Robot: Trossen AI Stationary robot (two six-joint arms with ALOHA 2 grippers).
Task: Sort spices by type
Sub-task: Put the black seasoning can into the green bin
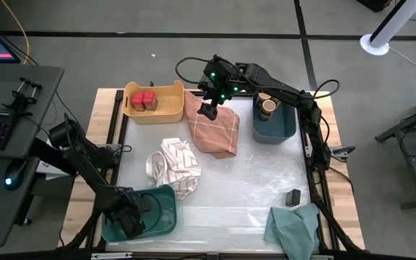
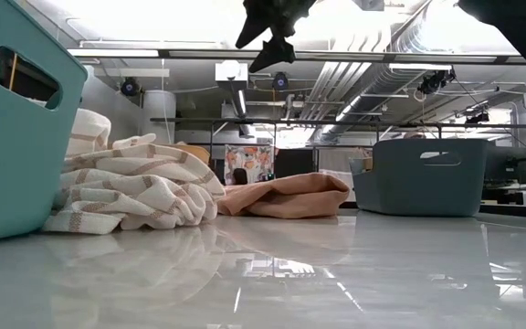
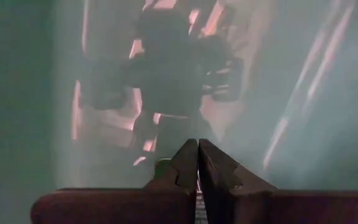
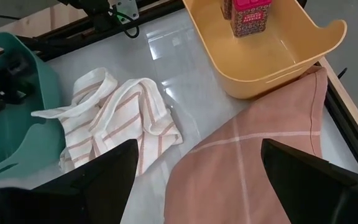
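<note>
Four red-topped boxy spices stand in the yellow bin; some of them show in the right wrist view. Tan-topped round jars sit in the blue bin. A small black block lies on the table near its right edge. My right gripper hangs open above the orange cloth, holding nothing, with both fingers wide apart. My left gripper is shut and sits low inside the teal bin, its fingertips together.
The striped cloth lies bunched at the table's middle left. A green cloth lies at the near right corner. The orange cloth lies between the yellow and blue bins. Bare white table shows in the middle.
</note>
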